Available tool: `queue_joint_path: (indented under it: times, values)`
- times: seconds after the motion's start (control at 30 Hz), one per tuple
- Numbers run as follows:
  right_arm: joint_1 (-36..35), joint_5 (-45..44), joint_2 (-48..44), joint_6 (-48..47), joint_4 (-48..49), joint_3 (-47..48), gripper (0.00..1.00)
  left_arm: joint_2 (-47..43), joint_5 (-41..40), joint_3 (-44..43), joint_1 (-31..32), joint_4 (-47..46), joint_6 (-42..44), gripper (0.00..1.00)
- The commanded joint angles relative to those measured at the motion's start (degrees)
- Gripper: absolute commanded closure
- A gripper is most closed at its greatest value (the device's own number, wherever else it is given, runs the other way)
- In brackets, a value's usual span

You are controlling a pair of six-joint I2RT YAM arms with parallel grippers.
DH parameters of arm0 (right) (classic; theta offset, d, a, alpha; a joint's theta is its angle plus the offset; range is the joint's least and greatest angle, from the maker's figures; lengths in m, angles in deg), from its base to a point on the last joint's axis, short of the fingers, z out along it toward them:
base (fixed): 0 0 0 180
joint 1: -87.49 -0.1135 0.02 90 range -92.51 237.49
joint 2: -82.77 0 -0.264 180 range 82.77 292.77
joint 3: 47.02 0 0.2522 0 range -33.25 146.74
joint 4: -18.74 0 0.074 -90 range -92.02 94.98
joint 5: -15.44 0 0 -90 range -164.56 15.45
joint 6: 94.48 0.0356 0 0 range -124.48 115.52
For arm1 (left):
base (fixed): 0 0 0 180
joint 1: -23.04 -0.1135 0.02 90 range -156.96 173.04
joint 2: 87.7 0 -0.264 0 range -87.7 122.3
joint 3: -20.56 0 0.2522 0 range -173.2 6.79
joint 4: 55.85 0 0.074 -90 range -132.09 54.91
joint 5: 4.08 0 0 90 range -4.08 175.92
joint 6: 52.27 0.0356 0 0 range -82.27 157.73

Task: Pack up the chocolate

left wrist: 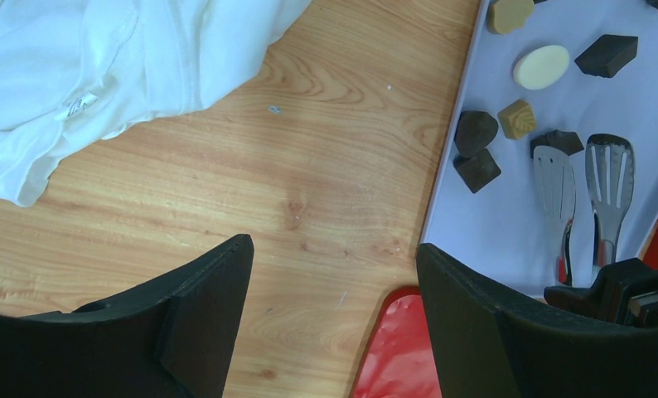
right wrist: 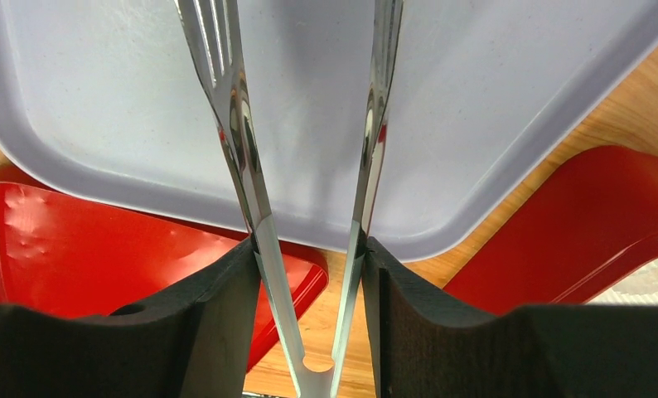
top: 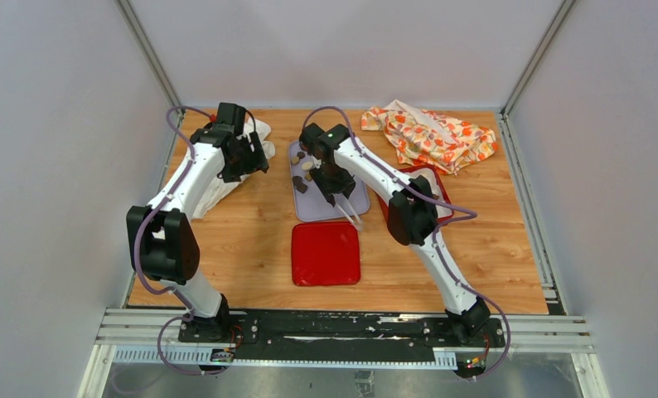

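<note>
The chocolate [left wrist: 541,66] lies loose on a lavender tray [left wrist: 508,224], in the upper right of the left wrist view: a cream oval, two tan pieces and several dark brown blocks and lumps, each apart from or just beside its neighbours. One dark piece sits right at the tip of one blade of the metal tongs [left wrist: 609,170], and whether it touches the blade cannot be told. The two slotted blades rest over the tray just below the pieces, side by side with a gap between them.

The right gripper [right wrist: 309,249] grasps the tongs partway along their arms. In its own view each black finger [right wrist: 226,307] presses on the outside of one shiny arm. The arms meet at the hinge at the bottom of the frame and spread upward over the tray, so the tongs are squeezed only partly.

The left gripper [left wrist: 334,245] is released and holds nothing. Its jaws stand wide apart above the bare wooden table [left wrist: 309,166], left of the tray's edge.

A white cloth [left wrist: 102,66] fills the upper left of that view. From above, a red lid [top: 326,253] lies below the tray, a second red piece [top: 440,184] lies under the right arm, and an orange patterned cloth [top: 433,137] sits at the upper right
</note>
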Motion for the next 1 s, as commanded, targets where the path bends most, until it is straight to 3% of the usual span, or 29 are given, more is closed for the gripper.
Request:
queue_joint_path:
  times: [0.0,0.4,0.77,0.97]
  values:
    - [-0.72,-0.79,1.92,0.14,-1.09,2.76,0.49,-1.69,-0.57,0.7,-0.6,0.04,0.54,0.23]
    - [-0.75,-0.4,2.99,-0.01,-0.82,2.64,0.53,-1.5,-0.5,0.74,-0.6,0.06,0.54,0.23]
    - [-0.57,-2.07,-1.11,-0.25,-0.29,0.26,0.89,-1.34,-0.43,0.74,-0.61,0.08,0.2,0.23]
    - [-0.12,-3.85,-15.69,-0.38,5.81,-12.13,0.96,-0.93,-0.47,0.42,-0.61,0.02,0.08,0.23]
